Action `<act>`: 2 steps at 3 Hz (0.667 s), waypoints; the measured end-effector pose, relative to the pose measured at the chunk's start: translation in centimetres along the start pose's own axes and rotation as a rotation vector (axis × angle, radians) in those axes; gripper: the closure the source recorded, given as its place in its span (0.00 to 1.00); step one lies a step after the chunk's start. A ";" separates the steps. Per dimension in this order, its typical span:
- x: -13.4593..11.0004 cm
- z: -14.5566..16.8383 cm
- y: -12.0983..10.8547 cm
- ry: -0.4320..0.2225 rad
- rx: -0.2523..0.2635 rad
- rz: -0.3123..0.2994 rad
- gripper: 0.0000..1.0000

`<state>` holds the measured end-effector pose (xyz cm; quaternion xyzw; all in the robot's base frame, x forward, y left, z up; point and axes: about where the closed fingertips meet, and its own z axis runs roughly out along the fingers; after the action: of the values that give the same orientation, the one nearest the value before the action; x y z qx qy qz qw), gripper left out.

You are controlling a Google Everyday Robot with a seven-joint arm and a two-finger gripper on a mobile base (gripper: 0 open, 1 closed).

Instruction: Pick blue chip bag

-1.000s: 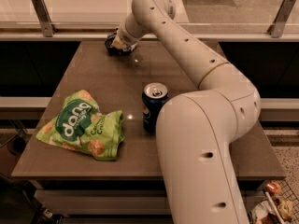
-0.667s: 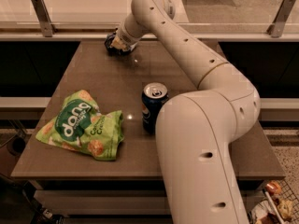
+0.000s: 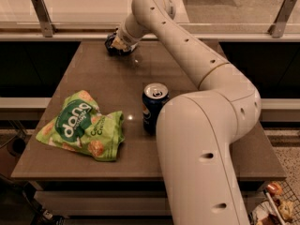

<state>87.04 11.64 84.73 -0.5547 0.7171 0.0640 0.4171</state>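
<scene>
Blue chip bag (image 3: 111,46) at gripper (image 3: 121,44) (rear)

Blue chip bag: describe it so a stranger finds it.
On the brown table, look at the far edge, where the pincer sits. The blue chip bag is the small dark crumpled thing there, unlike the large green bag and Pepsi can nearer us.

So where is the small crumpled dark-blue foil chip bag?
Camera view: the blue chip bag lies at the far edge of the brown table, left of centre, at the gripper, beyond the blue Pepsi can.
</scene>
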 end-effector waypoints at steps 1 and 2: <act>-2.8 -5.0 -2.1 -0.045 0.058 -0.046 1.00; -5.6 -9.5 -3.7 -0.076 0.112 -0.092 1.00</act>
<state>85.41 9.13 95.97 -0.5600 0.6770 0.0253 0.4769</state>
